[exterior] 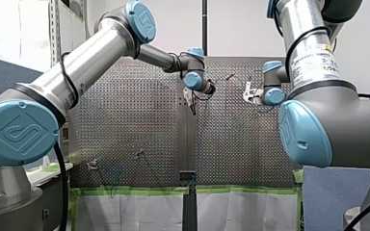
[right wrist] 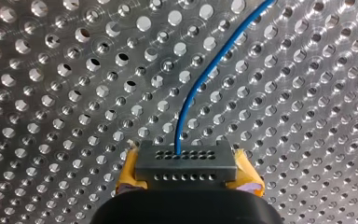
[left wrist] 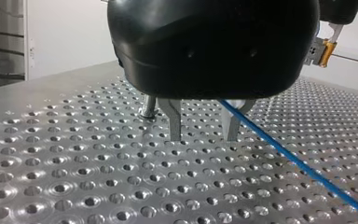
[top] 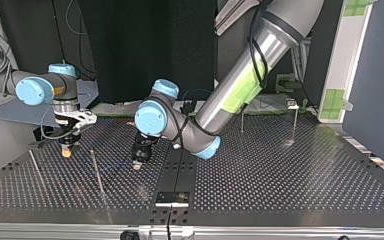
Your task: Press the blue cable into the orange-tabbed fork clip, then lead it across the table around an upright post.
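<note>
Presently thin blue cable (right wrist: pixel 200 79) runs ahead from my right gripper's (right wrist: pixel 185 159) clamped yellow pads (right wrist: pixel 248 172); my left gripper's (left wrist: pixel 203 135) metal fingers (left wrist: pixel 231 127) stand parted beside it.

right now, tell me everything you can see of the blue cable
The blue cable is thin, smooth and plastic-looking. One end runs into my right gripper, between its yellow pads, which looks shut on it. From there it curves away over the perforated table. In the left wrist view it runs straight and slanted close past my left gripper, whose metal fingers are open. I cannot tell if it touches them.
</note>
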### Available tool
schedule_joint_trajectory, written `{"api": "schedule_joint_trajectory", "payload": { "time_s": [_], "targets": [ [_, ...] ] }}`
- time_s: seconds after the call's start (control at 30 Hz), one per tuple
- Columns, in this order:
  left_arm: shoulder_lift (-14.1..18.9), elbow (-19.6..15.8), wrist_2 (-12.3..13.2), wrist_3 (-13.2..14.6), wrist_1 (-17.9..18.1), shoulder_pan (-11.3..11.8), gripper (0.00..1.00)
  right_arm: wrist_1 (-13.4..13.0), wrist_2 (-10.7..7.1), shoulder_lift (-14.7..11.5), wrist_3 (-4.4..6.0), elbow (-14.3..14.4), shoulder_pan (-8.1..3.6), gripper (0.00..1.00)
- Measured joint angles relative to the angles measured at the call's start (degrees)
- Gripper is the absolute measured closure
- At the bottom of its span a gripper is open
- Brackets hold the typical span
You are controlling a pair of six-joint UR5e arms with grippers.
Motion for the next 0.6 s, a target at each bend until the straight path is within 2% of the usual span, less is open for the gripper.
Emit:
{"api": "schedule_joint_trajectory", "payload": {
  "time_s": [0.1,0.17,0.2,0.23,0.27,0.6],
  "targets": [
    [0.0,0.0,-0.4,0.5,-0.4,0.0,0.61,0.0,0.0,0.1,-0.04,0.0,0.05,1.0],
    [0.0,0.0,-0.3,0.8,-0.4,0.1,0.36,0.0,0.0,0.2,-0.05,0.0,0.09,1.0],
    [0.0,0.0,0.0,0.9,-0.4,0.1,0.36,0.0,0.0,0.2,-0.05,0.0,0.11,1.0],
    [0.0,0.0,0.2,0.9,-0.4,0.1,0.21,0.0,0.0,0.3,-0.05,0.0,0.13,1.0],
    [0.0,0.0,0.4,0.9,-0.5,0.1,0.0,0.0,0.0,0.3,-0.05,0.0,0.15,1.0],
    [0.0,0.0,0.3,1.0,-0.5,0.1,0.0,-0.1,0.08,0.5,-0.05,0.0,0.24,1.0]
  ]
}}
